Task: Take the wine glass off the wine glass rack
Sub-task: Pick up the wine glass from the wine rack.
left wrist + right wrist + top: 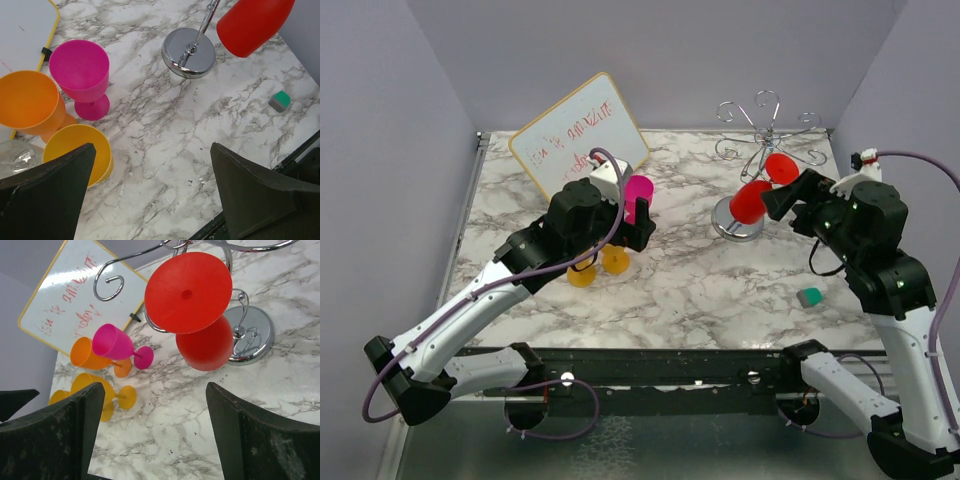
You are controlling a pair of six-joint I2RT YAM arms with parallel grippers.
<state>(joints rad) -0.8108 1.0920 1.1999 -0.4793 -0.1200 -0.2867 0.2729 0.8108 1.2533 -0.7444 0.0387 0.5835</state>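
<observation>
The wine glass, red and apparently plastic, hangs foot-up from a scroll arm of the wine glass rack, at about 2 o'clock from the middle of the desk. Its long axis tilts: the foot sits high near the post, and the bowl slants down toward 7 o'clock in the top view, its mouth facing outward and down over the mirrored base. It is probably light, stiff and smooth, so slippery rather than fragile. The stem below the foot, or the bowl's sides, look like the best hold, and it likely has to slide out along the wire. The right gripper stands wide and empty at 3 o'clock of the glass, just beside it. The left gripper, also wide and empty, hovers over coloured cups at 9 o'clock.
</observation>
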